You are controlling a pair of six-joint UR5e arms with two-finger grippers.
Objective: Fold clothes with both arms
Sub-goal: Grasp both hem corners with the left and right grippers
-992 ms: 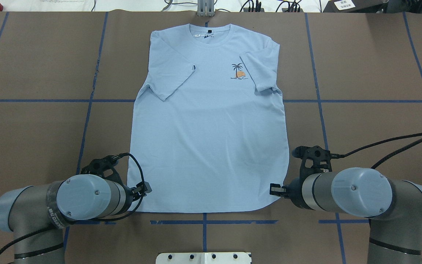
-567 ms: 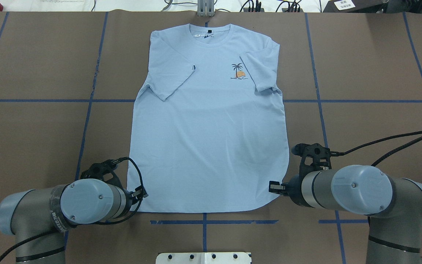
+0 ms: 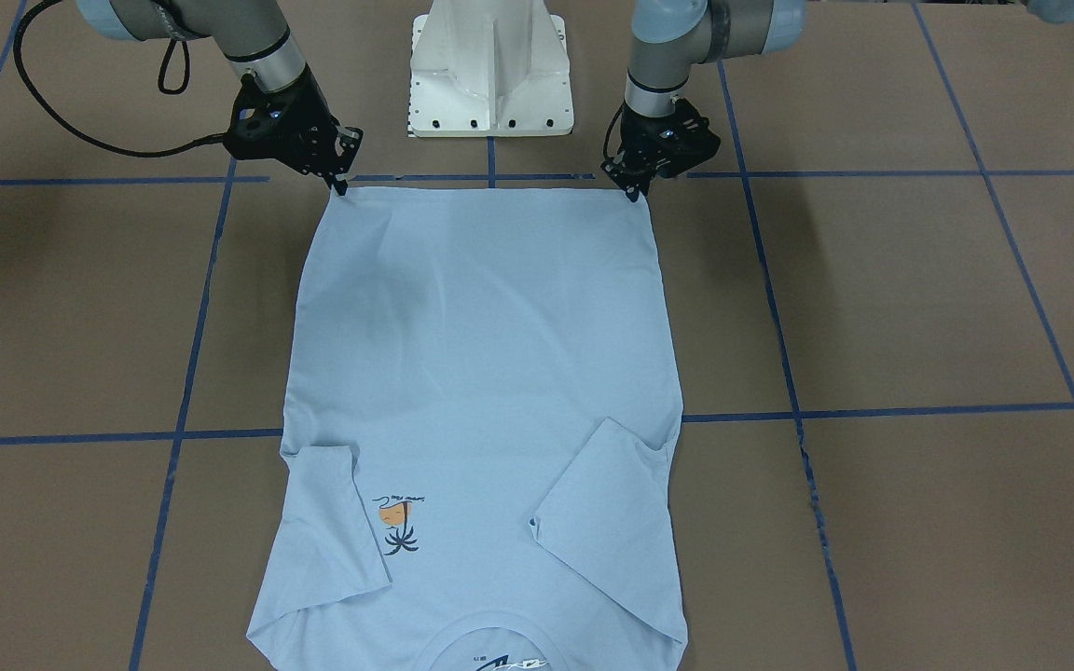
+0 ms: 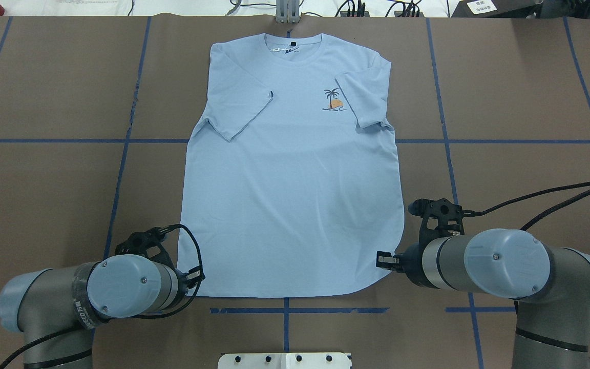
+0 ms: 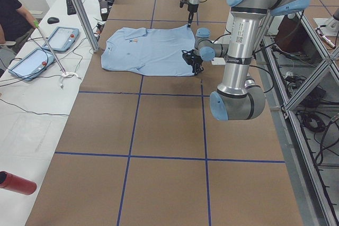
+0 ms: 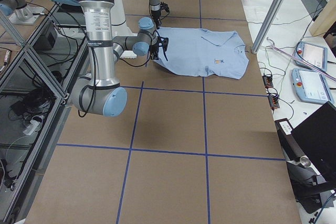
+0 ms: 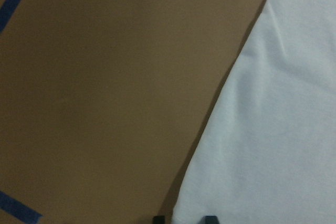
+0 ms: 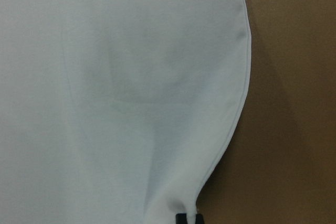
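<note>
Right now the light blue short-sleeved T-shirt (image 4: 290, 195) is lying flat, print up, on the brown, blue-taped table (image 4: 505, 102). The black two-finger left gripper (image 4: 196, 277) is straddling one hem corner, fingers apart, while the black two-finger right gripper (image 4: 381, 260) is pinching the other corner tight.

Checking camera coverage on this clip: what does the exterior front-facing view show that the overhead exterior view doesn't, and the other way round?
Only the exterior front-facing view shows the left end effector and right end effector head-on, with their tips down at the two hem corners of the light blue short-sleeved T-shirt.

Only the overhead exterior view shows the shirt's whole round neckline and the white bench with cables beyond the table's far edge.

Both views show the shirt lying flat with its sleeves folded inward, its palm-tree print, and the brown table with blue tape lines.
</note>
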